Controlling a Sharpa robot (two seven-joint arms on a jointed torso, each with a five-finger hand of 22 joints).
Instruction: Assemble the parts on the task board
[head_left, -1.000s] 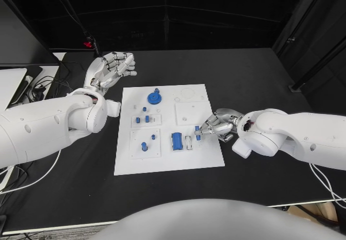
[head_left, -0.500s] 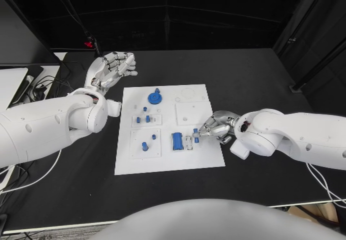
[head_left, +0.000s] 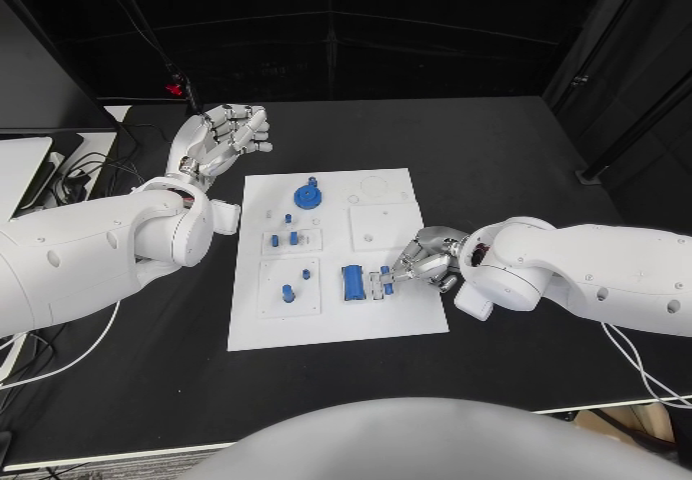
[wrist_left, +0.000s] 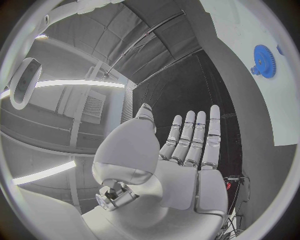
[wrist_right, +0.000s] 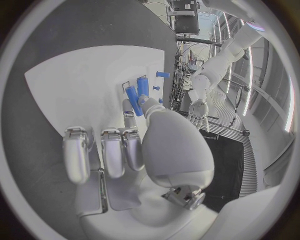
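Small blue part (head_left: 385, 276) pinched in my right hand (head_left: 427, 262), over slot beside larger blue block (head_left: 353, 282), at 5 o'clock on task board (head_left: 418, 308). I judge task midway: gear (head_left: 309, 193) and several pegs seated, this one not yet. Left hand (head_left: 224, 135) spread, empty, above bench (head_left: 490, 150) at 10 o'clock.

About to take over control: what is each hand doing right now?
Left hand: open, fingers spread, holding nothing, off the task board.
Right hand: pinching a small blue part over the board.
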